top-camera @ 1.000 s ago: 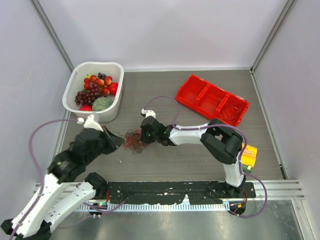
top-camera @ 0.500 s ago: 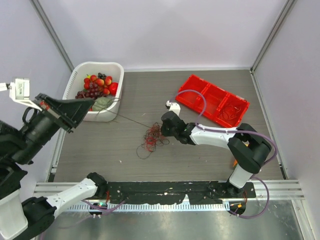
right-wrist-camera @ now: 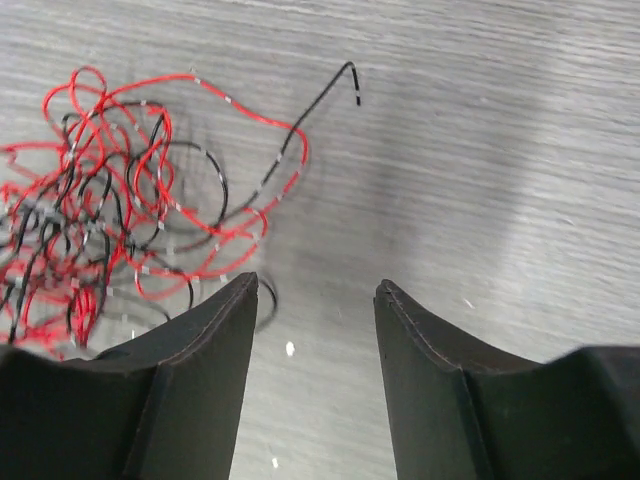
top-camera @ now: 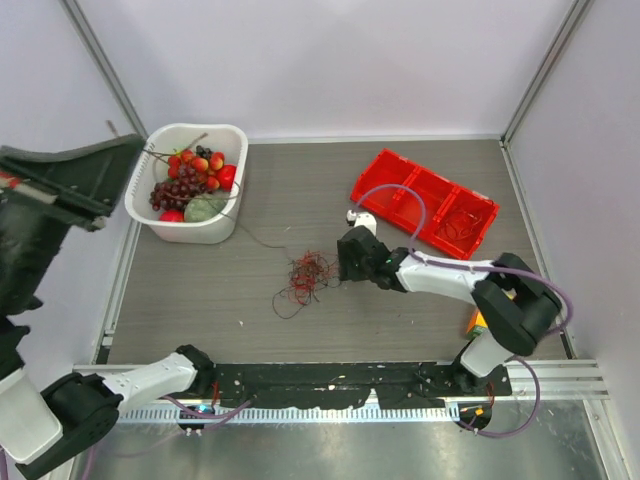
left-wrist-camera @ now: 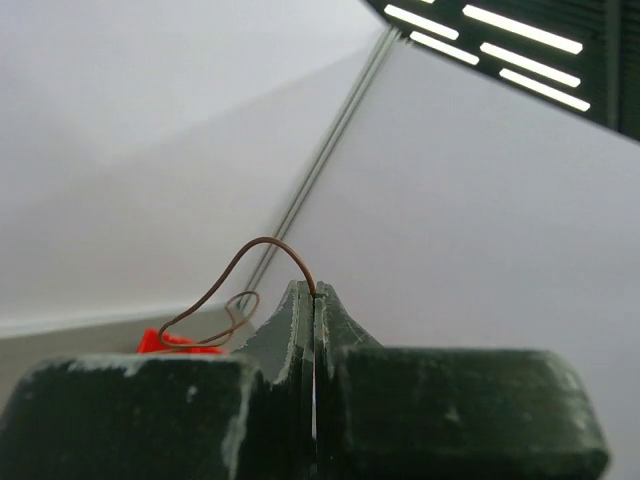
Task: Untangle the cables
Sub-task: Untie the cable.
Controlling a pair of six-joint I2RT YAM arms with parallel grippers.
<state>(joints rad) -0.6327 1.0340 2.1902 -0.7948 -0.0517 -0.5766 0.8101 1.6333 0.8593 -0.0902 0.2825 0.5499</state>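
The cables (top-camera: 305,275) are a small red and black tangle of thin wires lying on the table's middle; in the right wrist view the cables (right-wrist-camera: 110,220) spread just left of and ahead of my fingertips. My right gripper (top-camera: 342,265) sits low just right of the tangle, and in its own view the right gripper (right-wrist-camera: 317,285) is open with only bare table between the jaws. My left gripper (top-camera: 130,148) is raised high at the far left. In the left wrist view the left gripper (left-wrist-camera: 315,290) is shut on one thin brown wire (left-wrist-camera: 260,245). That brown wire (top-camera: 243,232) trails down across the basket toward the tangle.
A white basket (top-camera: 235,140) of fruit stands at the back left, under the brown strand. A red compartment tray (top-camera: 385,165) lies at the back right, with a coil of wire (top-camera: 462,222) in its right end. Walls close in on three sides.
My left arm has swung up and back to the left, drawing a brown strand out of the tangle. My right gripper has opened, let go of the tangle and shifted right.
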